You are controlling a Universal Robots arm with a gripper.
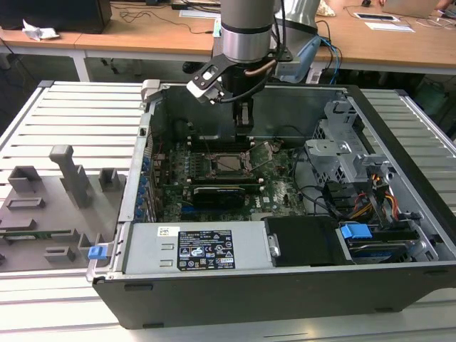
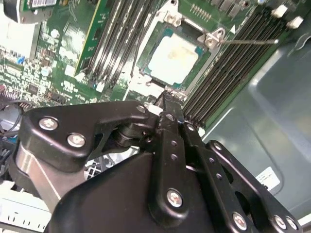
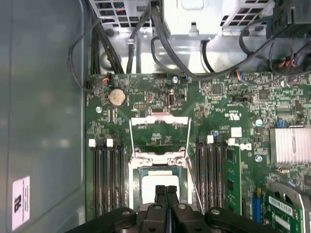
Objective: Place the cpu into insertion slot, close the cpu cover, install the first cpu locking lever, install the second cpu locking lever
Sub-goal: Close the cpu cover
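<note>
**A:** Beginning at the gripper (image 2: 167, 98). Open or not?

**B:** Closed completely in both wrist views, one side pressed on the other. Nothing held.

**A:** Positioned where?

**B:** Inside the computer case (image 1: 285, 292), tip well above the near rim of the insertion slot (image 2: 145, 80). Apart, not touching.

**A:** And the cpu (image 2: 174, 57)?

**B:** Lying in the slot, silver top up, just beyond the tip. Seemingly flat, but only as a judgement.

**A:** Then the cpu cover (image 3: 159, 119)?

**B:** Open. A thin metal frame on the far side of the slot from the gripper, toward the round coin battery (image 3: 116, 96). In the exterior view, toward that view's right of the slot. Hinge edge running across the length of the memory slots (image 3: 109, 179), so straight ahead of the tip, past the chip.

**A:** Upright or laid back?

**B:** Hard to tell.

**A:** Any locking lever?

**B:** One thin wire lever (image 2: 248, 41) beside the slot, apparently raised and not hooked down. The other one not possible to make out with certainty.

**A:** Anything hidden?

**B:** The near edge of chip and slot in the first wrist view, covered by the black body of the gripper.
</note>
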